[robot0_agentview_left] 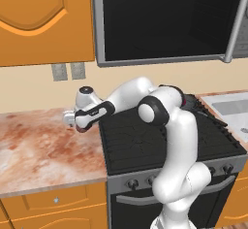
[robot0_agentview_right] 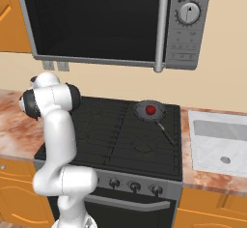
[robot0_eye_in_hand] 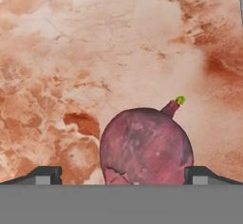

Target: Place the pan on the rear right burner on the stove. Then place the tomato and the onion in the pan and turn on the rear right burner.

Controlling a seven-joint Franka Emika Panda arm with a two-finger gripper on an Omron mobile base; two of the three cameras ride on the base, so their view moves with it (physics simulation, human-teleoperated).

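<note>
Onion (robot0_eye_in_hand: 146, 146): dull mauve-purple ball, mottled skin, short stem nub with a tiny yellow-green tip, a cracked patch low on its near side. It sits on the marbled red-and-cream desk (robot0_eye_in_hand: 95, 52), left of the stove (robot0_agentview_left: 164, 140). In the hand view it lies right between my two finger tips (robot0_eye_in_hand: 43, 174); I can't tell if either pad touches it. My jaws are spread wide, one tip on each side of the ball, nothing pinched. In the left base view my hand (robot0_agentview_left: 77, 119) hangs low over the desk just left of the stove's edge; the onion itself is hidden there by my wrist.

Pan (robot0_agentview_right: 149, 111): small, round, dark grey, shallow, sitting on the rear right burner (robot0_agentview_right: 154, 118) of the black cooktop, long black handle pointing toward the front right. Inside it: the tomato (robot0_agentview_right: 150, 109), a glossy bright red ball, roughly centred. Nothing else in the pan.

Sink basin (robot0_agentview_right: 219, 145) set in the desk right of the stove, grey, with a small drain.

Microwave (robot0_agentview_right: 116, 21) hangs above the stove, dark door, vertical bar handle, round dial and a small dark display; digits too small to read. Stove knobs (robot0_agentview_right: 135, 187) carry no legible marks.
</note>
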